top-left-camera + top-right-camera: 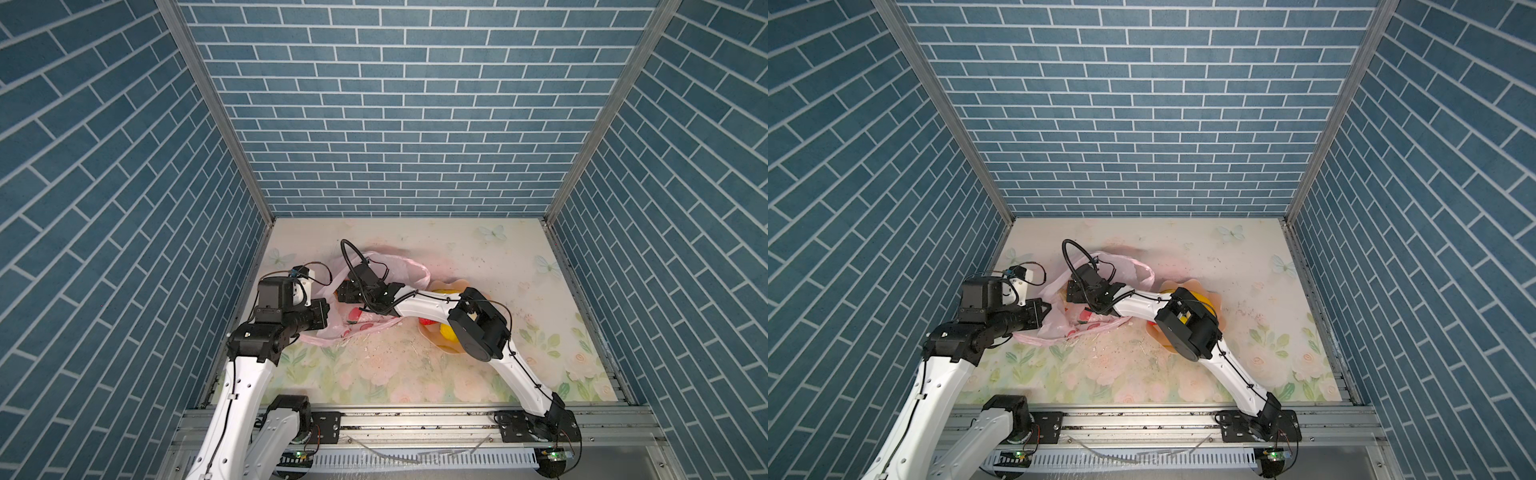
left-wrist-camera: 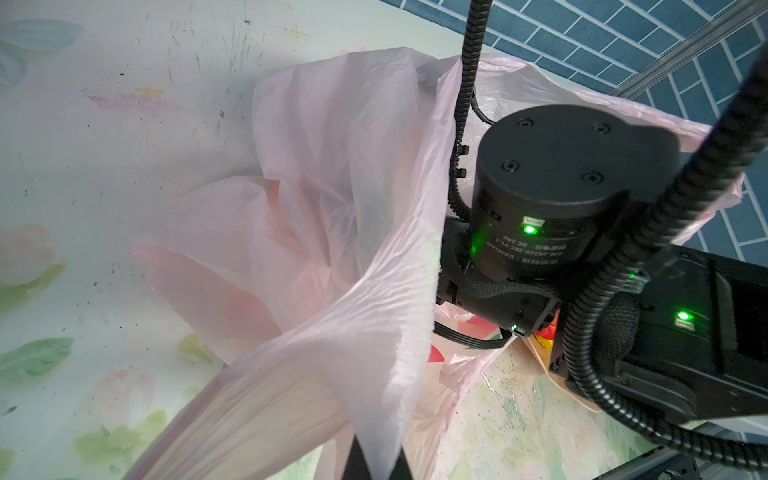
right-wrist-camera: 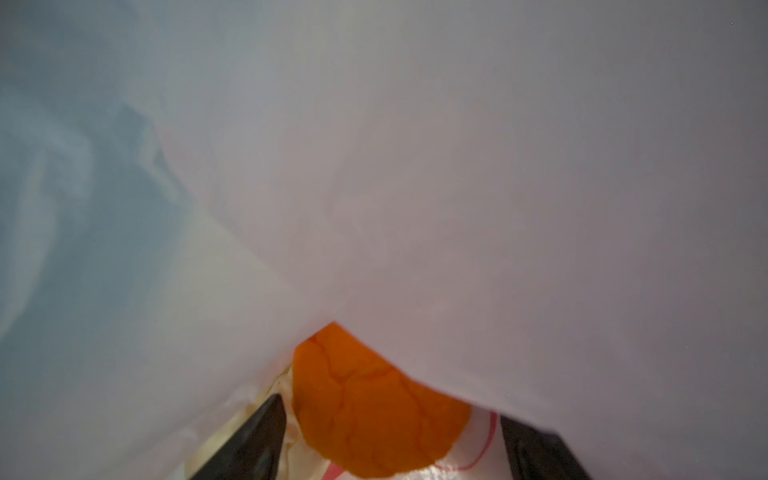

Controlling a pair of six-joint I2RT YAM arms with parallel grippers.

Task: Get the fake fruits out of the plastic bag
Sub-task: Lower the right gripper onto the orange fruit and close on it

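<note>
Plastic bag: pink and translucent, lying crumpled on the tabletop left of centre in both top views, its mouth held open and one loop handle trailing toward the back.
Orange fruit: inside the bag, under a sagging sheet of film.
Right tool: reached into the bag, jaws spread wide, the orange fruit between them; one finger stands clear of it, so nothing is clamped.
Left tool: closed on a fold of the bag's rim, pinching the film.
Bowl: peach, scalloped, just beside the bag, partly under the right arm.
Yellow fruit, red fruit: in the bowl.
Tabletop: floral print.
</note>
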